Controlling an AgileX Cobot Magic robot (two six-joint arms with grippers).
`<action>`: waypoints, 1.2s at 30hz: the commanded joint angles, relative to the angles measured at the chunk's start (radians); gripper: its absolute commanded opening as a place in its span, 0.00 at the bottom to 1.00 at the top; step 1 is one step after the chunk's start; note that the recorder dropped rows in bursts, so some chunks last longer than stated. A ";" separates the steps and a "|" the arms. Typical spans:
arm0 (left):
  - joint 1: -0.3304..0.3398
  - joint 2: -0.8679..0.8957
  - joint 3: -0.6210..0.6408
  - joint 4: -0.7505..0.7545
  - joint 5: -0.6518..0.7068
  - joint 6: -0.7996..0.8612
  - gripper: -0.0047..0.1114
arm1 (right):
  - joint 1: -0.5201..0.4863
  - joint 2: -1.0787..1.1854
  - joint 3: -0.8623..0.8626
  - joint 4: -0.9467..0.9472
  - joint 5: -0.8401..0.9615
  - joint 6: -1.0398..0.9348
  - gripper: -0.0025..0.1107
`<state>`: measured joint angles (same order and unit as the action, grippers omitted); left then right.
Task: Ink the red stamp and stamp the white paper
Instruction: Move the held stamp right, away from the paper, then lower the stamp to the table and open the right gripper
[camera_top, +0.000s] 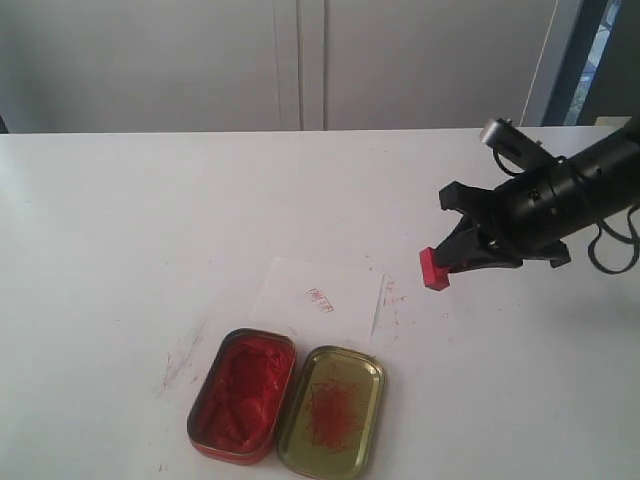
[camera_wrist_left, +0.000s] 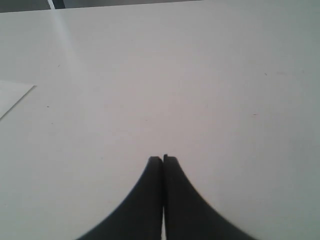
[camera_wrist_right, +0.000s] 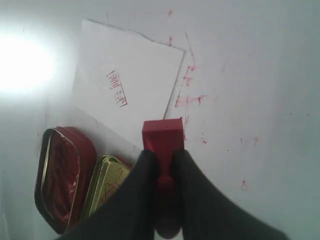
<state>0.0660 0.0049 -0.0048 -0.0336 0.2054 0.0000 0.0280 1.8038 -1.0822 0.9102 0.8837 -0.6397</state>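
Right gripper (camera_top: 452, 260) pinching red stamp (camera_top: 434, 268) by knob, aloft, face tilted, just beyond white paper (camera_top: 290, 290) on right arm's side. Thin sheet already carries one red print. Reads as carry step; next move needs square face levelled, pressed flat. Ink tin (camera_top: 232, 456): lumpy red paste. Gold lid (camera_top: 300, 440) smeared. Left gripper (camera_wrist_left: 163, 160): jaws pressed together, empty, over bare table (camera_wrist_left: 200, 75).

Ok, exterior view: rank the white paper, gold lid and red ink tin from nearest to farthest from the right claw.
1. white paper, just left of the right claw, which holds the red stamp.
2. gold lid, toward the front edge.
3. red ink tin, front, farthest left.
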 joint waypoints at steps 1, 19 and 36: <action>-0.007 -0.005 0.005 0.001 -0.003 0.000 0.04 | -0.008 -0.011 0.059 0.142 -0.044 -0.196 0.02; -0.123 -0.005 0.005 0.001 -0.003 0.000 0.04 | -0.008 0.126 0.072 0.323 -0.049 -0.257 0.02; -0.123 -0.005 0.005 0.001 -0.003 0.000 0.04 | -0.008 0.144 0.079 0.397 -0.037 -0.254 0.02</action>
<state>-0.0475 0.0049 -0.0048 -0.0320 0.2054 0.0000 0.0280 1.9472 -1.0135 1.2939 0.8462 -0.8817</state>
